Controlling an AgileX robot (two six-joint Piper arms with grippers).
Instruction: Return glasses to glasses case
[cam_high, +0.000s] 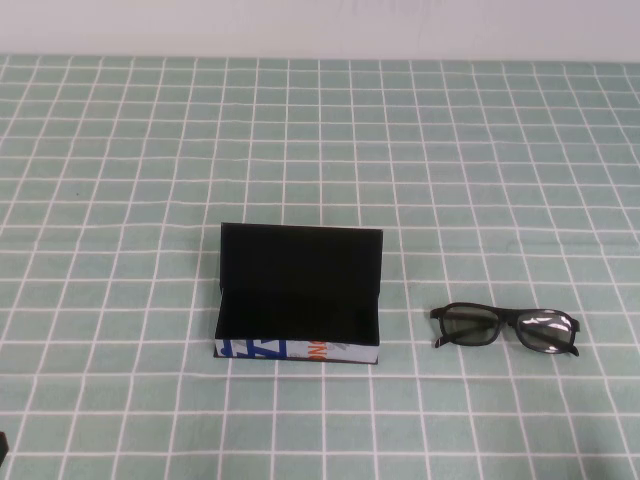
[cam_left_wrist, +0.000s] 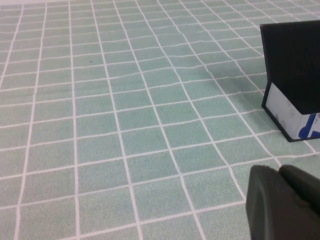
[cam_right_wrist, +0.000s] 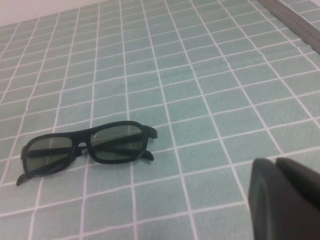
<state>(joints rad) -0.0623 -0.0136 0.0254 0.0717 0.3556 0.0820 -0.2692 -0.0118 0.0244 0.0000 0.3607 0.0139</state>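
Note:
The glasses case (cam_high: 300, 262) stands open in the middle of the table, its lid upright at the back and its white printed front edge (cam_high: 298, 350) facing me; the inside looks empty. The black glasses (cam_high: 506, 321) lie folded on the cloth to the right of the case, apart from it. In the left wrist view my left gripper (cam_left_wrist: 280, 172) is shut and empty, low over the cloth and short of the case (cam_left_wrist: 292, 65). In the right wrist view my right gripper (cam_right_wrist: 275, 162) is shut and empty, a little way from the glasses (cam_right_wrist: 86, 146). Neither gripper shows in the high view.
A green cloth with a white grid (cam_high: 320, 150) covers the table. A grey strip (cam_right_wrist: 295, 22) runs across the top right corner in the right wrist view. A white wall (cam_high: 320, 25) is behind the table.

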